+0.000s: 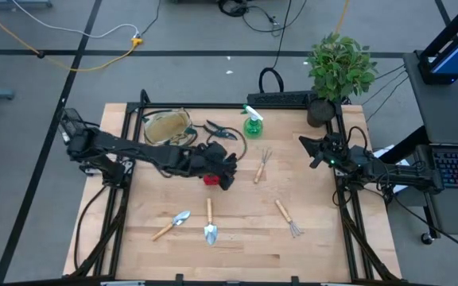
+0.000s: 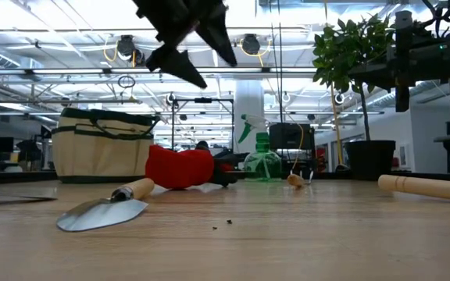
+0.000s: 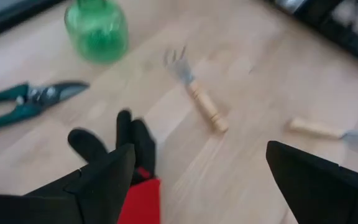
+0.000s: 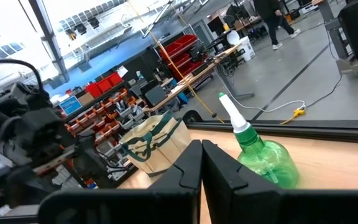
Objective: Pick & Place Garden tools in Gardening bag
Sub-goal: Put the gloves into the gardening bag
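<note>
My left gripper hangs open above the red-and-black glove at mid table. In the left wrist view the glove lies beside the left finger. Seen from the low view, the gripper is well clear of the glove, which lies on the wood. The tan gardening bag stands at the far left. Shears, a green spray bottle, two fork rakes and two trowels lie on the table. My right gripper waits shut at the right edge.
A leafy potted plant stands at the far right corner, next to a black frame rail. Bare wood lies open along the near edge and between the rakes.
</note>
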Robot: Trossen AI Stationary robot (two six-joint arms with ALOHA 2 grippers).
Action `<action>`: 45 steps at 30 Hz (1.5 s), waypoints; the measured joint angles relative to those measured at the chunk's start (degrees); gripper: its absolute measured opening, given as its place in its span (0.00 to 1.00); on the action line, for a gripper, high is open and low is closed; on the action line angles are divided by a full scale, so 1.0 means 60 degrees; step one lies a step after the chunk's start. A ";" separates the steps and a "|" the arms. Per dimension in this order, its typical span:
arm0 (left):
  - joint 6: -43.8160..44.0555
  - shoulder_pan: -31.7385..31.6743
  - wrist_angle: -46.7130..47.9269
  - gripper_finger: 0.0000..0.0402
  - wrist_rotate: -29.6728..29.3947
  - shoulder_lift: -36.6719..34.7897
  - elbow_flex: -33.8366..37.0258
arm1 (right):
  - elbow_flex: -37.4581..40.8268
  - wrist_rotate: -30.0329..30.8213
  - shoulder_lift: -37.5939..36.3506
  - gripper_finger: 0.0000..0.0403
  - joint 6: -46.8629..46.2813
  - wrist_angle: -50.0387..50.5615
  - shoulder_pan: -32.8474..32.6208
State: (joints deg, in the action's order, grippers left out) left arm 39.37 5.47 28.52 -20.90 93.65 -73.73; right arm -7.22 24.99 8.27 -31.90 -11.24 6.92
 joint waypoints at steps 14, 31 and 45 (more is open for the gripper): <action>0.1016 -0.0706 0.2480 0.99 0.0898 0.1711 -0.1162 | 0.0000 -0.0002 0.0000 0.00 0.0000 0.0059 0.0000; 0.0707 -0.1023 0.2806 0.98 0.2023 0.2902 -0.1155 | 0.0000 -0.0003 0.0004 0.00 -0.0036 0.0057 0.0000; -0.0051 -0.0895 0.3212 0.98 0.1065 0.2898 -0.0815 | 0.0000 -0.0001 0.0004 0.00 -0.0012 0.0057 -0.0001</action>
State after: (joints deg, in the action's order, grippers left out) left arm 39.07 0.10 47.79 -14.51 111.04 -78.62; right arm -7.22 24.99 8.29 -31.97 -10.90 6.91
